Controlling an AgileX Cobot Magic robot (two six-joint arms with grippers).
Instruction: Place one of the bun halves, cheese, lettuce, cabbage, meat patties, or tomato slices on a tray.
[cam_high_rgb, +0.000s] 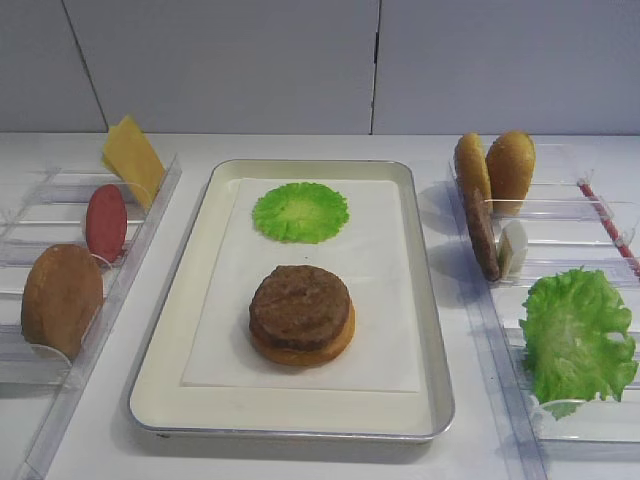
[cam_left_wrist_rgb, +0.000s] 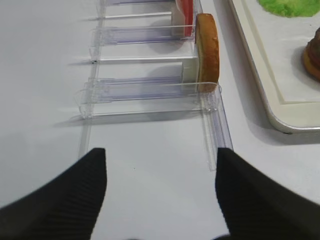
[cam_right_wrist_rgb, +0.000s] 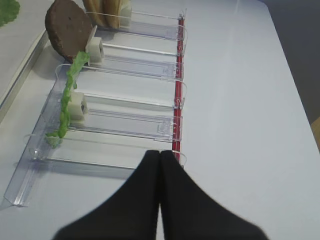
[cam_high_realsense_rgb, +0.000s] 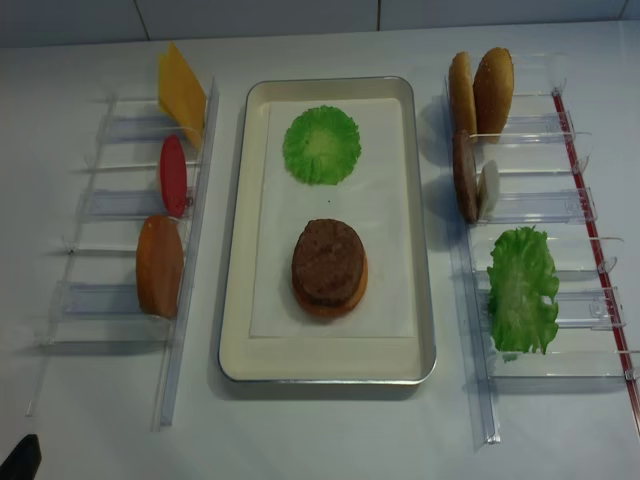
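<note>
On the silvery tray (cam_high_rgb: 200, 380) lie the cabbage disc (cam_high_rgb: 300, 211) and a meat patty (cam_high_rgb: 300, 305) stacked on a bun half (cam_high_rgb: 300, 352). The left rack holds the cheese (cam_high_rgb: 133, 157), a tomato slice (cam_high_rgb: 106, 222) and a bun half (cam_high_rgb: 61, 299). Two bun halves (cam_high_rgb: 510, 168), a patty (cam_high_rgb: 481, 235) and the lettuce (cam_high_rgb: 578, 335) stand in the right rack. My right gripper (cam_right_wrist_rgb: 159, 152) is shut and empty at that rack's near end, short of the lettuce (cam_right_wrist_rgb: 67, 100). My left gripper (cam_left_wrist_rgb: 161, 152) hangs open and empty over bare table, short of the bun half (cam_left_wrist_rgb: 207, 52).
Clear plastic racks (cam_high_realsense_rgb: 110, 300) (cam_high_realsense_rgb: 560, 300) flank the tray; the right one has a red strip (cam_right_wrist_rgb: 176, 100) along its outer edge. White blocks (cam_right_wrist_rgb: 77, 107) sit in its slots. A dark arm part (cam_high_realsense_rgb: 22, 460) shows at the bottom left corner.
</note>
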